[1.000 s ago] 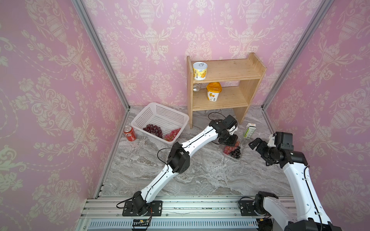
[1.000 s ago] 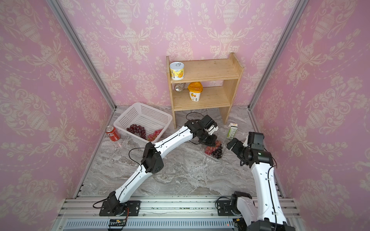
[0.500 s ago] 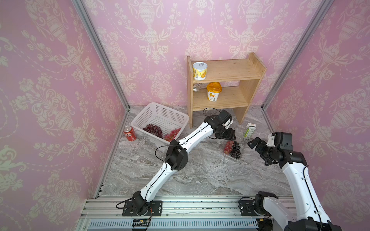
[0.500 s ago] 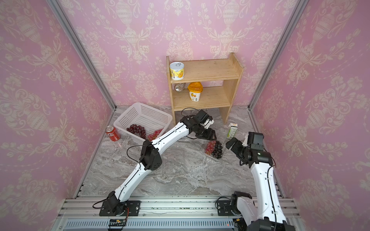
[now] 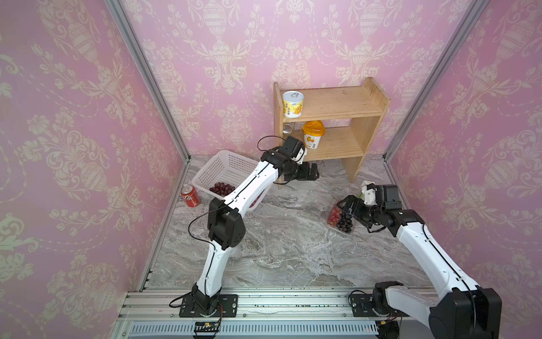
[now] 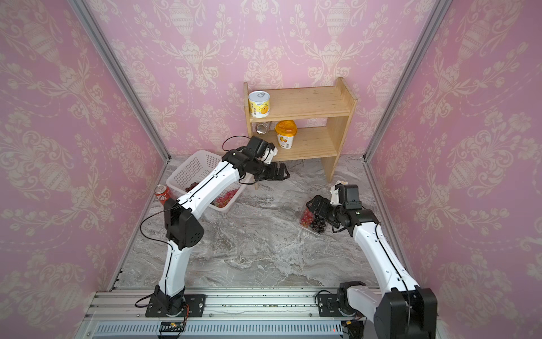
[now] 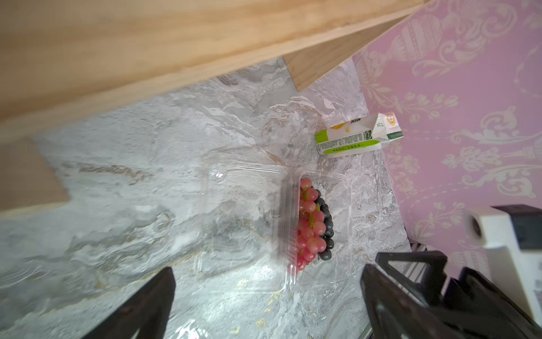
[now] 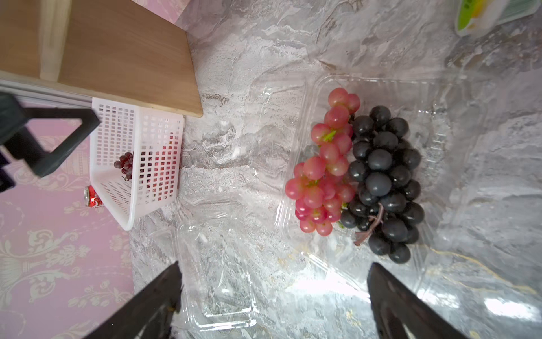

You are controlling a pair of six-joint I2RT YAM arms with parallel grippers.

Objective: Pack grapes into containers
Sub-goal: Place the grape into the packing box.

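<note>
Top views
Left jaws: spread wide with nothing between them, in the air in front of the shelf's (image 5: 337, 108) lower board, above the bench (image 5: 278, 249).
Right jaws: also released and empty, low over the container (image 5: 347, 232) near the right wall.
Grapes: a pink bunch (image 5: 333, 215) and a black bunch (image 5: 345, 222) lie side by side in that container. More dark grapes (image 5: 221, 187) sit in the basket (image 5: 225, 164), and the left arm (image 5: 252, 187) crosses over the basket.
Can (image 5: 190, 196): just beside the basket, by the left wall.

Left wrist
Left jaws: both fingers (image 7: 158, 293) stand far apart, and only bench shows between them.
Container (image 7: 347, 205): on the bench below, with the pink bunch (image 7: 311, 226) touching the black bunch (image 7: 326, 226) inside it. Its clear lid (image 7: 243, 187) lies open alongside.
Carton (image 7: 357, 138): near the container, by the wall.

Right wrist
Right jaws: the fingers (image 8: 158, 296) are wide apart and grip nothing.
Container (image 8: 440, 97): the pink bunch (image 8: 325, 164) and black bunch (image 8: 381, 182) fill its middle.
Empty container (image 8: 223, 293): open, beside the filled one and nearer the basket (image 8: 137, 158).
Basket: dark grapes (image 8: 126, 164) show inside it, and the can (image 8: 93, 198) is next to it.
</note>
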